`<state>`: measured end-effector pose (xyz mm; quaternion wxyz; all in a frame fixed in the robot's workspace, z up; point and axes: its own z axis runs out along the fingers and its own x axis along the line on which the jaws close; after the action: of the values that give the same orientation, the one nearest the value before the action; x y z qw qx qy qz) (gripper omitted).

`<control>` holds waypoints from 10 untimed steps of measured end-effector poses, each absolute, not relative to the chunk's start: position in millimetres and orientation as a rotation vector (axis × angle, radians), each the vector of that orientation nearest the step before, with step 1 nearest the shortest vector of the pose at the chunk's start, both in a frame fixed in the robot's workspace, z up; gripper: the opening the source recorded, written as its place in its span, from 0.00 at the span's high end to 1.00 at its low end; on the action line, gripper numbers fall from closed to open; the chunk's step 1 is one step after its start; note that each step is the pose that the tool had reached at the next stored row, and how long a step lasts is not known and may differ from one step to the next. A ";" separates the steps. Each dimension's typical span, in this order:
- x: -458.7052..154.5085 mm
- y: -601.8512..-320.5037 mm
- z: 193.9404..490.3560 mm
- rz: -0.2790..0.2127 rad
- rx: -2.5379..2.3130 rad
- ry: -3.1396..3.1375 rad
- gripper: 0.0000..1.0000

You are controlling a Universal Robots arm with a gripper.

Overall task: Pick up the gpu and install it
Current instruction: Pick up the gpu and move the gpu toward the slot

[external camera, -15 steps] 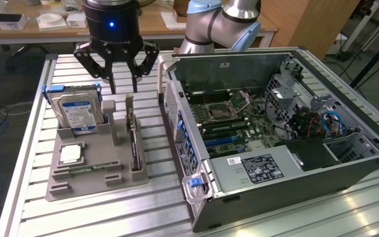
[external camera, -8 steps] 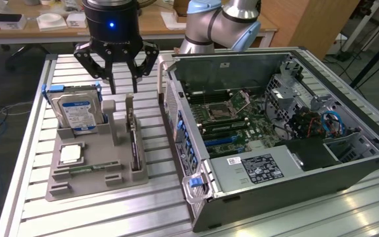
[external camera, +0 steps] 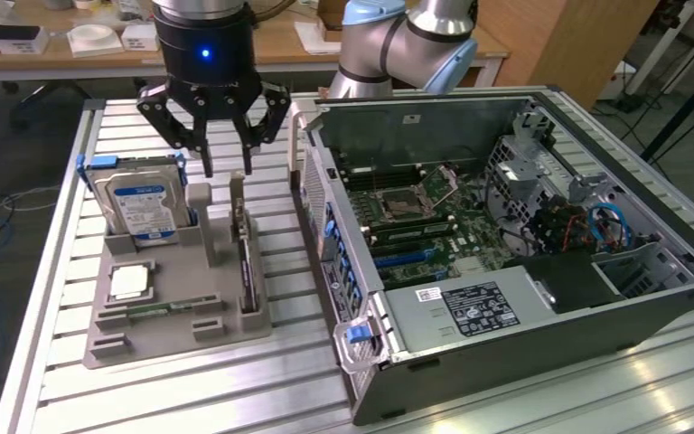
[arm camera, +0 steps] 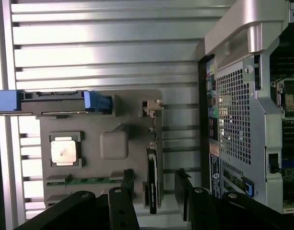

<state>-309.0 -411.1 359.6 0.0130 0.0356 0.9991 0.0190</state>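
Observation:
The gpu is a thin black card standing on edge in a slot of the grey holder tray, its silver bracket at the far end. My gripper hangs open just above that far end, not touching it. From the wrist view, the gpu lies between my two spread fingers, with my gripper straddling it from above. The open computer case lies to the exterior view's right of the tray, motherboard slots exposed.
A silver hard drive with blue rails stands upright in the tray beside the gpu. A processor and a green memory stick lie in the tray. The case wall rises close beside the tray. A slatted metal table carries everything.

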 end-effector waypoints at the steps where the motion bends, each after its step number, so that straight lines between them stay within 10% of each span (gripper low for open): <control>1: -309.0 -411.2 358.2 0.059 0.111 3.113 0.53; 10: -308.8 -418.4 345.4 0.059 0.110 3.113 0.53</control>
<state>-308.8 -418.4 345.4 0.0130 0.0354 0.9991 0.0190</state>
